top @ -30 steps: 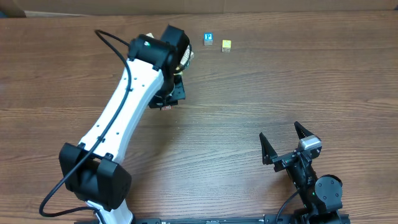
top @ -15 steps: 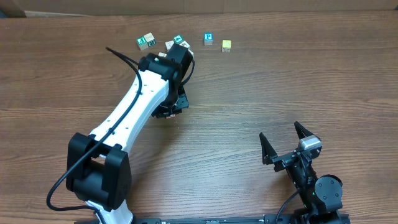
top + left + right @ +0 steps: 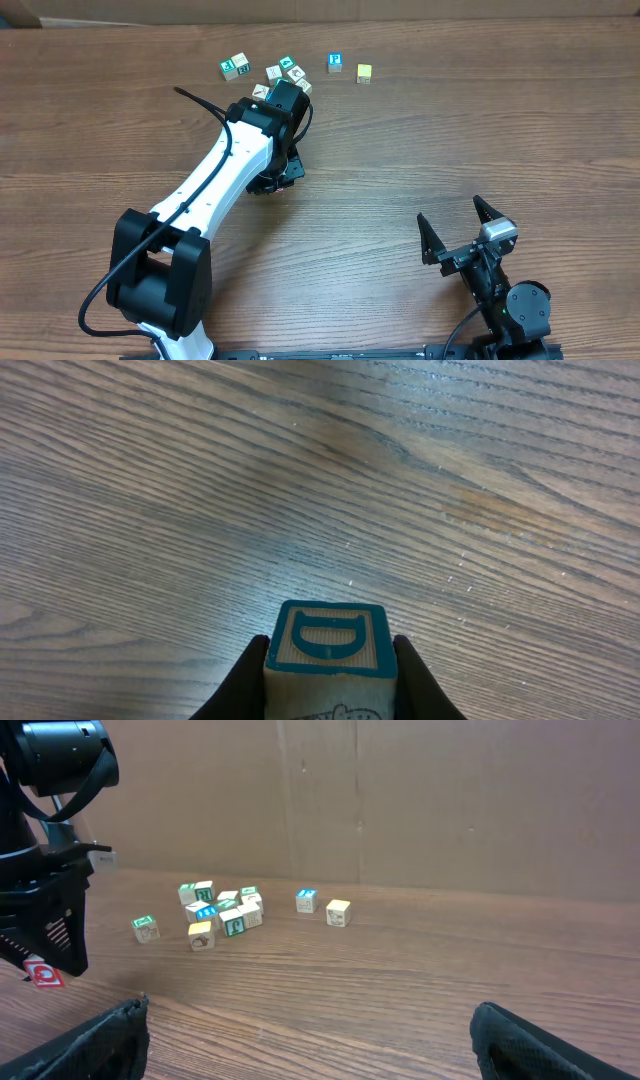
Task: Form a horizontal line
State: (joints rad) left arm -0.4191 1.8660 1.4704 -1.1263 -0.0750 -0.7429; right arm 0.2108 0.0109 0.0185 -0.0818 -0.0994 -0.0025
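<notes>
The left fingers [image 3: 238,688] pinch a teal-lettered D cube [image 3: 326,645] by two opposite sides; the right fingers [image 3: 100,1038] gape wide, empty, at the near right. The line's start, a blue cube [image 3: 336,62] and a yellow cube [image 3: 364,72], near but apart, sits far on the bench [image 3: 450,130]. The cubes look light, rigid and smooth-faced: likely best pinched squarely mid-face, lest they twist.

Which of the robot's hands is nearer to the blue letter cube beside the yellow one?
Left. The left hand, holding a teal D cube, hangs toward the robot and leftward of the blue letter cube; the open right hand sits a little nearer the robot, rightward.
</notes>
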